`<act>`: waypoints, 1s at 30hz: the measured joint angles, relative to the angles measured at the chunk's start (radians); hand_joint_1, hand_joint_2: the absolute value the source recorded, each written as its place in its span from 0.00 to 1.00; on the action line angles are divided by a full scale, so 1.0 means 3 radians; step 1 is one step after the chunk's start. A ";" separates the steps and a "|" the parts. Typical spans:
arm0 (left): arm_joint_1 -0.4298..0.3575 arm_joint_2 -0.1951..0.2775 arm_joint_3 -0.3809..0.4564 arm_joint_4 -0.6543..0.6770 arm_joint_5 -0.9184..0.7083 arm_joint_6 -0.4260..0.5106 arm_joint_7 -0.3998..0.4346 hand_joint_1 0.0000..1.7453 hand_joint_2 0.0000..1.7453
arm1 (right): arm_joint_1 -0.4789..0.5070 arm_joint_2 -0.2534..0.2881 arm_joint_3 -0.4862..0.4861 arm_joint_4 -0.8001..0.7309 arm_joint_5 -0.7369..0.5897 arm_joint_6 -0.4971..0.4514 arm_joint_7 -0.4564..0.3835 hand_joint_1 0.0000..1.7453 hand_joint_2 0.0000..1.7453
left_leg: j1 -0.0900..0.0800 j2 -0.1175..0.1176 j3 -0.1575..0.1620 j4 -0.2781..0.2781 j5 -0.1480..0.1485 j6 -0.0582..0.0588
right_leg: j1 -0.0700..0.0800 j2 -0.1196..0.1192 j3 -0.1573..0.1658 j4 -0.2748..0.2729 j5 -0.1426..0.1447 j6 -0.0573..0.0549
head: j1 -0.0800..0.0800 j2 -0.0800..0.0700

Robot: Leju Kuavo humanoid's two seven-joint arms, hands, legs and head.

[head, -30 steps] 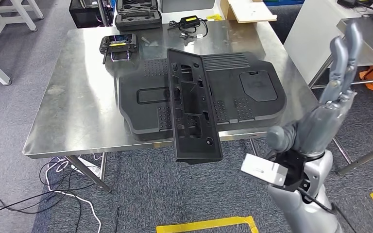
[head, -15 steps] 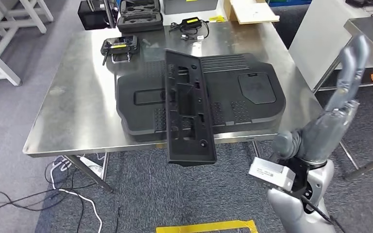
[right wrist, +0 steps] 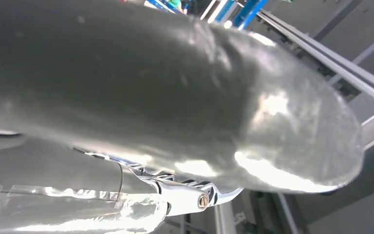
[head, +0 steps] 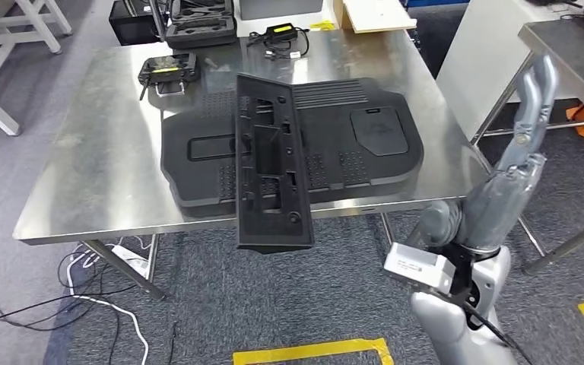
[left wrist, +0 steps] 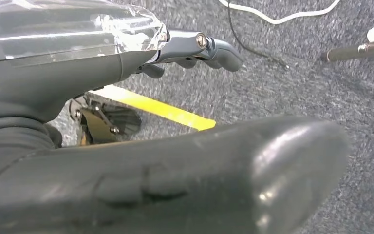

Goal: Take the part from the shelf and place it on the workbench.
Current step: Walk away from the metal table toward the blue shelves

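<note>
Part: long black moulded panel point(head: 268, 163) lies across the large black cover point(head: 365, 144) on the steel counter point(head: 84, 190); its near end overhangs the counter's front edge, unsupported.
Right hand: right hand point(head: 513, 163) raised beside the counter's right corner, fingers straight and spread, holding nothing, well apart from the part.
Left hand: left hand point(left wrist: 141, 141) hangs over grey carpet with a yellow floor line point(left wrist: 151, 106) under it; fingers point(left wrist: 209, 46) lie loosely extended with nothing between them.
Step in hand: judged to be release and withdrawal; the part looks set down already.
Doing it well: draw the right arm back and down on the side away from the part, so no finger clips the overhanging end.
Risk: the part rests on the cover's uneven top with one end out in air; a knock at that end could tip it to the floor.
Check: if it rocks, nudge it further onto the counter, toward the controller point(head: 169, 70) at the far left.
</note>
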 joint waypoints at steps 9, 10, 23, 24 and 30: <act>0.0003 -0.0003 0.0000 0.0008 0.0024 0.0003 -0.0006 0.00 0.00 | 0.0026 0.0034 -0.0064 0.0005 -0.0044 0.0000 -0.0057 0.00 0.00 | 0.0071 0.0035 -0.0102 -0.0126 0.0169 -0.0027 | -0.0065 0.0003 -0.0255 0.0797 -0.0470 0.0165 | 0.0027 0.0000; 0.0002 -0.0003 0.0001 0.0009 0.0027 0.0003 -0.0006 0.00 0.00 | 0.0027 0.0037 -0.0068 0.0006 -0.0044 0.0000 -0.0064 0.00 0.00 | 0.0082 0.0036 -0.0126 -0.0099 0.0170 -0.0035 | -0.0079 0.0000 -0.0161 0.0672 -0.0389 0.0182 | 0.0028 0.0000; 0.0004 -0.0001 -0.0001 0.0009 0.0068 0.0015 -0.0013 0.00 0.00 | 0.0031 0.0142 -0.0108 0.0017 -0.0213 0.0001 -0.0171 0.00 0.00 | 0.0142 0.0020 -0.0523 0.0891 -0.0401 -0.0257 | -0.0092 -0.0008 0.0054 -0.0045 -0.0054 0.0002 | -0.0017 0.0000; 0.0005 -0.0001 -0.0001 0.0009 0.0075 0.0017 -0.0013 0.00 0.00 | 0.0034 0.0149 -0.0113 0.0021 -0.0232 0.0001 -0.0181 0.00 0.00 | 0.0147 0.0020 -0.0498 0.0923 -0.0397 -0.0261 | -0.0093 -0.0008 0.0029 -0.0044 -0.0034 0.0007 | -0.0017 0.0000; 0.0001 -0.0001 -0.0001 0.0009 0.0093 0.0021 -0.0015 0.00 0.00 | 0.0046 0.0193 -0.0151 0.0030 -0.0375 0.0001 -0.0261 0.00 0.00 | 0.0137 0.0001 0.0109 -0.0078 -0.0061 -0.0227 | -0.0098 -0.0006 -0.0030 -0.0047 0.0065 0.0097 | -0.0021 0.0000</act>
